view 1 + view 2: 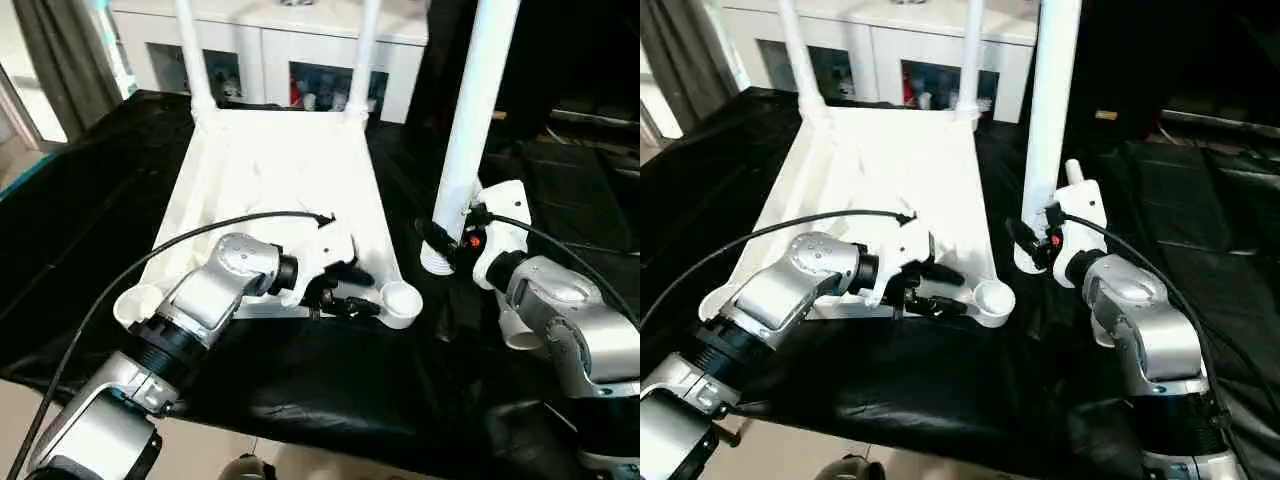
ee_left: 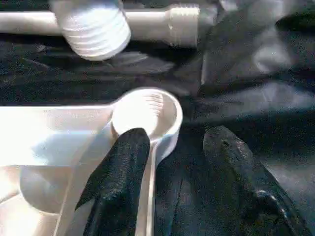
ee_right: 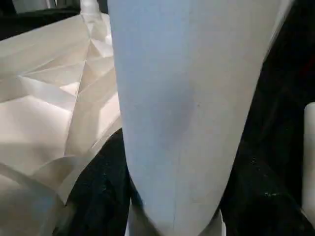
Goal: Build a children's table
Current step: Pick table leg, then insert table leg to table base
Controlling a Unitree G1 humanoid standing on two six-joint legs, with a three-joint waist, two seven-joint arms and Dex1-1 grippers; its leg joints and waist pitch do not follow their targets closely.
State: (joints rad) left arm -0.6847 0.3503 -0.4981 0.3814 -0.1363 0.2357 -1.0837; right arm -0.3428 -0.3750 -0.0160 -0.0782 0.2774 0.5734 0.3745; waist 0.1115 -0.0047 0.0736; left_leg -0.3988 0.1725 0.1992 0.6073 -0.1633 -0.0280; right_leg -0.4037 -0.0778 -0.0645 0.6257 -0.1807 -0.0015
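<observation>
I see the white tabletop (image 1: 275, 190) inverted at frame center, two legs (image 1: 364, 55) upright in its far sockets, a third leg (image 1: 470, 120) upright at right.

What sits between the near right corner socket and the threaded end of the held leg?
Only bare black cloth separates the white plastic tabletop's round corner socket from the white tubular leg's threaded end, per the left eye view.

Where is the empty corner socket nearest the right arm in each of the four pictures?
Left eye view: empty corner socket, right of centre, beside the left gripper.
Right eye view: just below centre.
Left wrist view: centre, above that gripper's fingers.
Right wrist view: I cannot make it out.
Shared landmark: the leg that the right gripper holds upright.
</observation>
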